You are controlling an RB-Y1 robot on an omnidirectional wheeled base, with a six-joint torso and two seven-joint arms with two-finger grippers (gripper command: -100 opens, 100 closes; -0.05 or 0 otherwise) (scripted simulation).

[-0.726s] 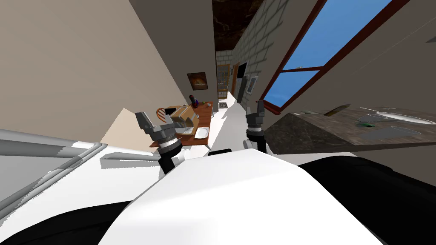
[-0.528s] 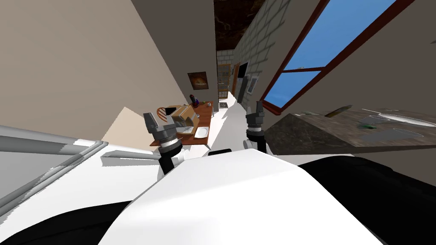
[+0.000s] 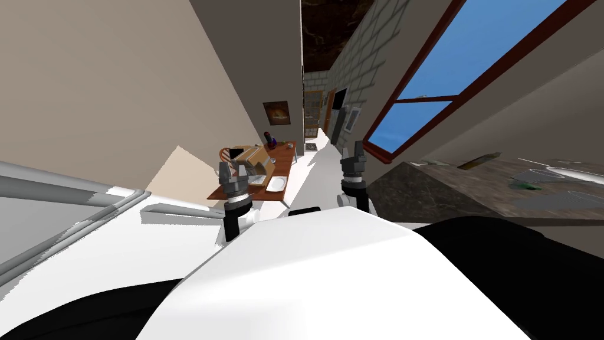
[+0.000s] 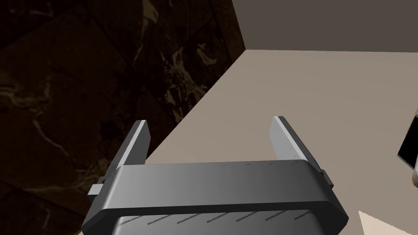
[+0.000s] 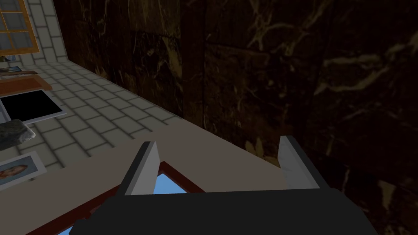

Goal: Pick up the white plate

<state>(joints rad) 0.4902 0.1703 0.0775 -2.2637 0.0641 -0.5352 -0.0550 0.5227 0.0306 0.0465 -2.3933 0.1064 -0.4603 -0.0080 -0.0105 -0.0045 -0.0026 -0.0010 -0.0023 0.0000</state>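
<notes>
A white plate [image 3: 275,183] lies on the near end of a brown wooden table [image 3: 285,159] down the corridor ahead. My left gripper [image 3: 232,172] is raised in front of my chest, short of the table's near left corner and well apart from the plate. Its fingers stand open with nothing between them [image 4: 210,122]. My right gripper [image 3: 356,147] is held up to the right of the table, also open and empty [image 5: 218,142].
A tan box [image 3: 250,158] and small items crowd the table beyond the plate. A dark stone counter [image 3: 430,192] with pale dishes [image 3: 560,173] runs along my right under a red-framed window [image 3: 430,100]. A white and grey fixture [image 3: 76,206] sits at my left.
My left gripper has swung to the right, toward the middle, and turned to face forward. The whole head view has shifted slightly with my own move. The right arm holds still.
</notes>
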